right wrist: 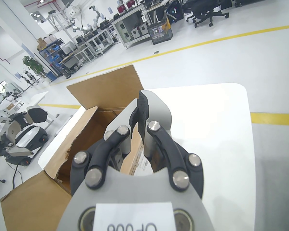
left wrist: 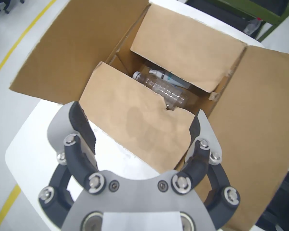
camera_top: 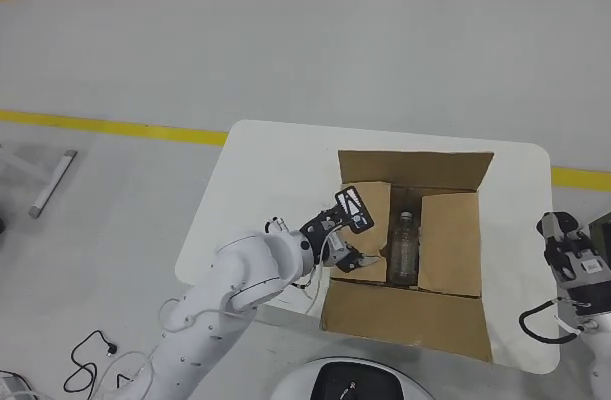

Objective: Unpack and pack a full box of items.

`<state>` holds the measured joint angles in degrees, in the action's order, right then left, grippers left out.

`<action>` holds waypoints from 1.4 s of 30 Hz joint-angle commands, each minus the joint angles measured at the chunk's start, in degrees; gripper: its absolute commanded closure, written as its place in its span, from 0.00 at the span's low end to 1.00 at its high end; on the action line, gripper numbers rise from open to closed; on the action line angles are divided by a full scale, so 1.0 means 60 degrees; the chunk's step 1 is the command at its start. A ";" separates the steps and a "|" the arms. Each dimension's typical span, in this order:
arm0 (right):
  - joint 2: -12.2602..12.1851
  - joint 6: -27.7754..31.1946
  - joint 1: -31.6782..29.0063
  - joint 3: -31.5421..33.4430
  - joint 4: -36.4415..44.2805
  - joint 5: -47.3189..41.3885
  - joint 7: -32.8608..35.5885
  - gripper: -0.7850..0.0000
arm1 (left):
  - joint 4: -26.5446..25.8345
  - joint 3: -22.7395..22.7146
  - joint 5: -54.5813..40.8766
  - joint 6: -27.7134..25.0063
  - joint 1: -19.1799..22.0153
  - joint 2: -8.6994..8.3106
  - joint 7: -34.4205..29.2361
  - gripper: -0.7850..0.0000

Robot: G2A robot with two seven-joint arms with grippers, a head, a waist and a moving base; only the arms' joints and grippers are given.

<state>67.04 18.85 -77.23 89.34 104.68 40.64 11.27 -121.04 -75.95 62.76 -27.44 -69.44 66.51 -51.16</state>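
White rounded table [camera_top: 275,180] on a grey floor, with a yellow floor line [camera_top: 105,125] running behind it.

Left gripper [left wrist: 137,111]: fingers [left wrist: 79,118] spread wide, nothing clamped. It sits at the left side of the box [left wrist: 74,37], towards the near corner, and the left inner flap [left wrist: 134,121] shows between the two fingers. Can't tell whether a pad touches the cardboard.

Box stands mid-table with the top open. Far and near outer flaps are folded outward. Both inner flaps lean in over the opening with a gap between them.

Clear bottle [left wrist: 163,90] lies flat on the box floor in that gap, cap pointing away from the robot. White tube [left wrist: 169,78] lies just beside it, partly tucked under the right inner flap [left wrist: 187,54].

Right gripper [right wrist: 141,104]: pads pressed together, holding nothing. It's off to the right of the box, apart from it, near the table's right edge.

Further out, a green rack [left wrist: 231,1] stands on the floor past the table in the left wrist view. Office chairs [right wrist: 202,8] and workbenches are across the hall in the right wrist view.
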 commanded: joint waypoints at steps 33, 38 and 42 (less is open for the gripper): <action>-0.0082 0.0490 -0.0234 -0.0073 0.0082 -0.0826 0.0794 1.00 | -0.2180 -0.1240 0.5851 -0.5094 -0.3699 -0.1761 0.3524 0.00; -0.0091 0.0461 -0.0248 -0.0104 0.0079 -0.0811 0.0843 1.00 | -0.1813 -0.0911 0.7047 -0.5088 -0.3847 -0.2052 0.4460 0.00; -0.0103 0.0426 -0.0255 -0.0071 0.0157 -0.0814 0.0880 1.00 | -0.1591 -0.0576 0.7203 -0.4267 -0.3739 -0.2025 0.5285 0.00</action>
<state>66.44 21.46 -78.74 88.82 105.47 35.73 16.50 -130.75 -79.78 106.14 -54.63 -91.97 54.28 -20.64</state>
